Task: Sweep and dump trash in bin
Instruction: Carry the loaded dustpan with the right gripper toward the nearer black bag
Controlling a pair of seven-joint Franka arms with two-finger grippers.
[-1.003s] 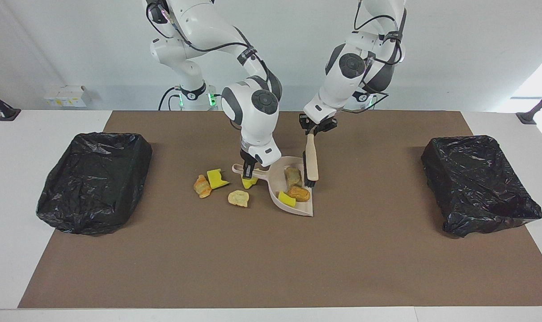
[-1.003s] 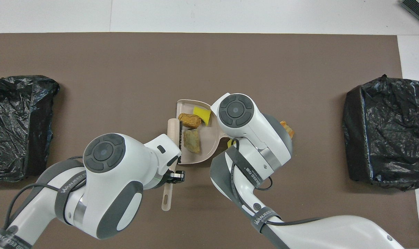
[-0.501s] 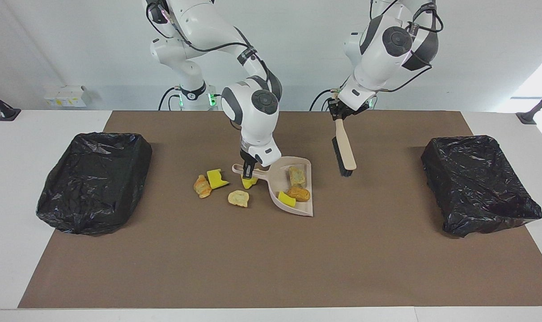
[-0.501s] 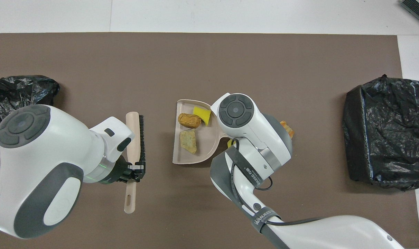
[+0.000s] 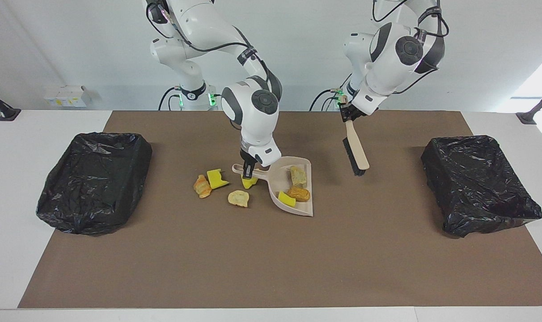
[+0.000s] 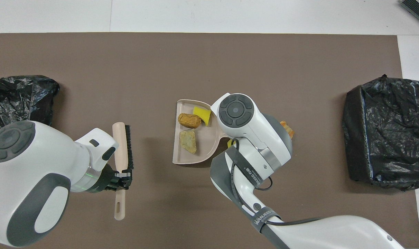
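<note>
trash (image 5: 298,187): yellow and tan scraps

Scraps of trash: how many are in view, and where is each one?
7. Three lie in the dustpan: scraps. Four lie on the mat toward the right arm's end. More may hide under the right arm.

Facing camera high across table; overhead steep; both share mat (image 5: 271,250)
</note>
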